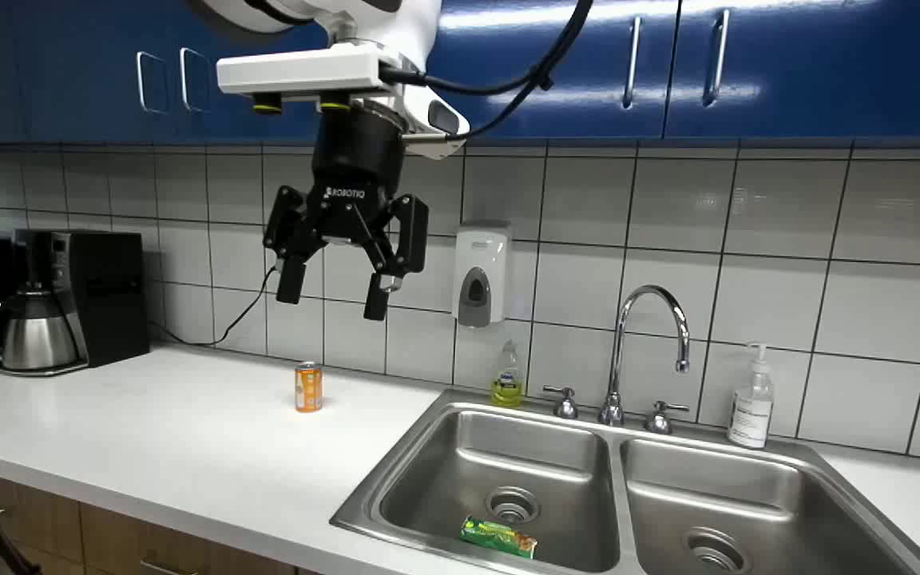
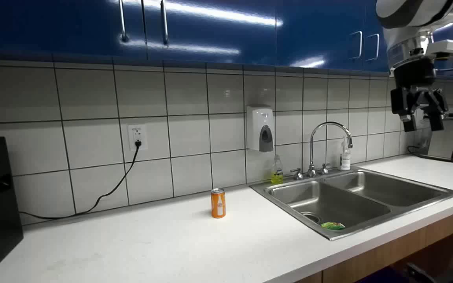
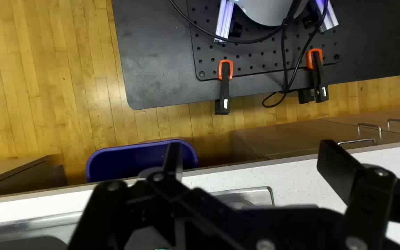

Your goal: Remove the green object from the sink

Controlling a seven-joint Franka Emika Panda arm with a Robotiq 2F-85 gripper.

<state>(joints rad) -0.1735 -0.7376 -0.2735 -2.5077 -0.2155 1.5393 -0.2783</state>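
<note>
The green object (image 1: 498,537) is a small bright green packet with a brownish patch. It lies on the floor of a basin of the stainless steel sink (image 1: 618,495), beside the round drain and close to the front wall. It also shows in an exterior view (image 2: 332,226), partly cut off by the sink rim (image 2: 399,214). My gripper (image 1: 333,305) is open and empty, pointing down, high above counter and sink level; it also shows in an exterior view (image 2: 423,125). In the wrist view, the open fingers (image 3: 252,152) frame the sink corner (image 3: 255,194); only a green speck shows at the bottom edge.
A chrome gooseneck faucet (image 1: 616,359) rises behind the sink. A yellow-green soap bottle (image 1: 507,383) and a pump bottle (image 1: 751,407) stand on its back rim. An orange can (image 1: 308,387) stands on the counter. A dispenser (image 1: 481,275) hangs on the wall. Blue cabinets (image 1: 548,80) hang overhead.
</note>
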